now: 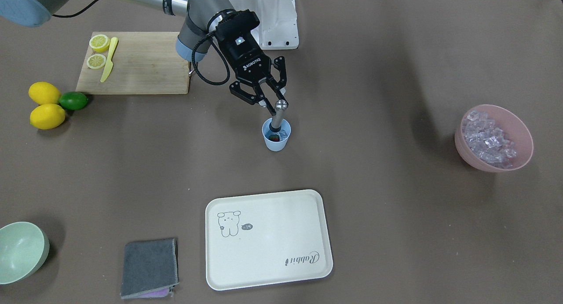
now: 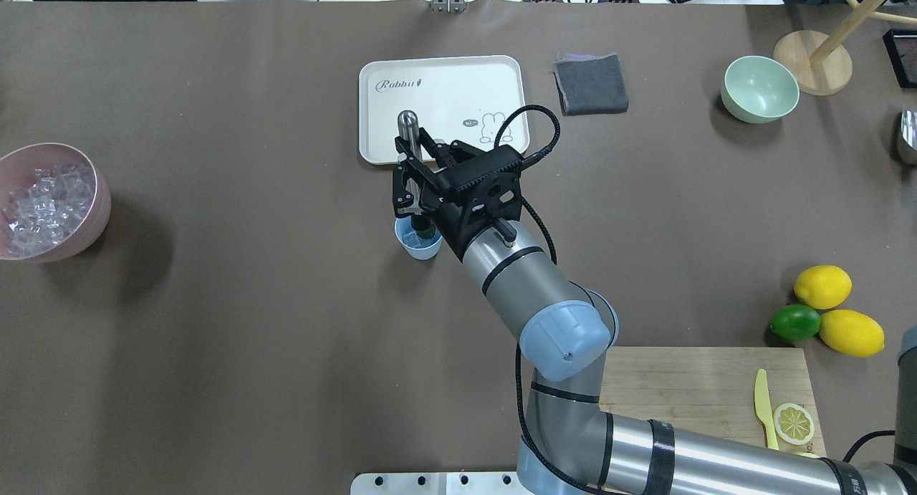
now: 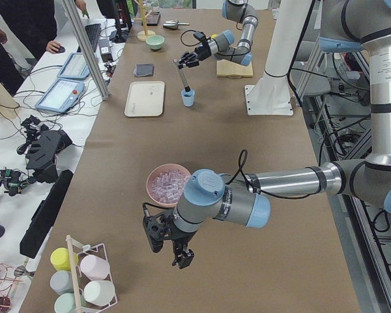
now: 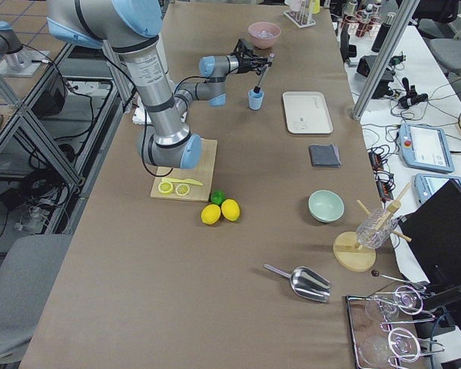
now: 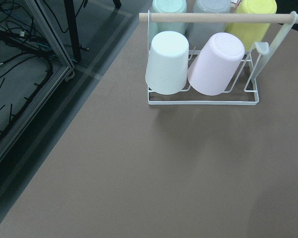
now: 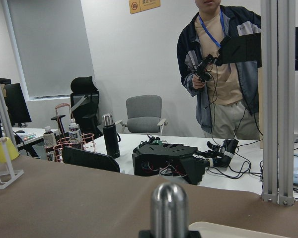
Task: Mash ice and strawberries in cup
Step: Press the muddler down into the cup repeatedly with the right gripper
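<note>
The light-blue cup (image 1: 276, 144) stands mid-table; it also shows in the overhead view (image 2: 423, 248). Inside it I see something red and dark, the strawberry (image 1: 273, 137), and a few clear ice cubes (image 1: 284, 132). My right gripper (image 1: 271, 100) is shut on a metal muddler (image 1: 278, 115) that leans with its lower end in the cup. The muddler's rounded top fills the bottom of the right wrist view (image 6: 169, 208). More ice fills the pink bowl (image 1: 521, 139). My left gripper (image 3: 173, 251) hangs beyond that bowl, near a rack of cups; it is open.
A cream tray (image 1: 268, 269), a grey cloth (image 1: 149, 266) and a pale-green bowl (image 1: 20, 251) lie along the operators' side. A cutting board (image 1: 145, 66) holds lemon halves and a yellow knife; two lemons (image 1: 44, 106) and a lime (image 1: 73, 100) sit beside it. A cup rack (image 5: 203, 64) stands below the left wrist.
</note>
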### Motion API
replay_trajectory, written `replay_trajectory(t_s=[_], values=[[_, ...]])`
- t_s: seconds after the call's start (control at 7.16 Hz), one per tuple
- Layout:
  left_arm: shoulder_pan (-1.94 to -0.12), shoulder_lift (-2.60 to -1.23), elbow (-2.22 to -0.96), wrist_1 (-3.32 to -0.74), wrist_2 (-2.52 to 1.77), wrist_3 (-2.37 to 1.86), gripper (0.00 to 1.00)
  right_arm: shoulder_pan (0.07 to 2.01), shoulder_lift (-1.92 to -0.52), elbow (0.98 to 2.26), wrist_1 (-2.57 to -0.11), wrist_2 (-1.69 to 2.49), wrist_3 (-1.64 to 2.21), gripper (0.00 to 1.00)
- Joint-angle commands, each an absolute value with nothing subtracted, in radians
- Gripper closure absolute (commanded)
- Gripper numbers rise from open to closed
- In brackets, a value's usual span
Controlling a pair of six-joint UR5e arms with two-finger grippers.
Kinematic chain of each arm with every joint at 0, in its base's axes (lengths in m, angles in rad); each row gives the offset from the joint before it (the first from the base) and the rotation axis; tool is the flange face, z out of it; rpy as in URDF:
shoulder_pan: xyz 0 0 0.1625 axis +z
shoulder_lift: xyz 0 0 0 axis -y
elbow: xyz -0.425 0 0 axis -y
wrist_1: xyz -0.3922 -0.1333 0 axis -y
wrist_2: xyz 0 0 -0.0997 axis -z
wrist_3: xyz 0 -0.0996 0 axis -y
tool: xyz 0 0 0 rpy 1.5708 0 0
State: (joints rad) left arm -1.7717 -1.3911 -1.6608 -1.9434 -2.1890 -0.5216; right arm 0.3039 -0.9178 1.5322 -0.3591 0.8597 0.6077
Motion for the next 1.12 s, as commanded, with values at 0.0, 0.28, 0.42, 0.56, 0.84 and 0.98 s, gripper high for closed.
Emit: replay_trajectory(t_s=[0.0, 0.28, 0.42, 0.56, 0.84, 0.98], values=[[-1.772, -1.390, -1.660, -1.944, -2.189, -0.522, 0.02, 0.295, -0.920, 1.516, -0.359, 0.842, 0.607, 1.00], [-1.772, -1.391, -1.655, -1.945, -2.189, -0.520, 0.02, 0.279, -0.920, 1.502, -0.359, 0.824, 0.607, 1.00], [-1.772, -1.391, -1.651, -1.945, -2.189, -0.520, 0.02, 0.272, -0.920, 1.487, -0.359, 0.819, 0.607, 1.00], [-1.772, -1.391, -1.652, -1.945, -2.189, -0.520, 0.02, 0.265, -0.919, 1.480, -0.359, 0.821, 0.607, 1.00], [-1.772, -1.396, -1.651, -1.945, -2.189, -0.520, 0.02, 0.261, -0.919, 1.470, -0.359, 0.821, 0.607, 1.00], [-1.772, -1.397, -1.651, -1.945, -2.189, -0.520, 0.02, 0.262, -0.914, 1.479, -0.359, 0.821, 0.607, 1.00]])
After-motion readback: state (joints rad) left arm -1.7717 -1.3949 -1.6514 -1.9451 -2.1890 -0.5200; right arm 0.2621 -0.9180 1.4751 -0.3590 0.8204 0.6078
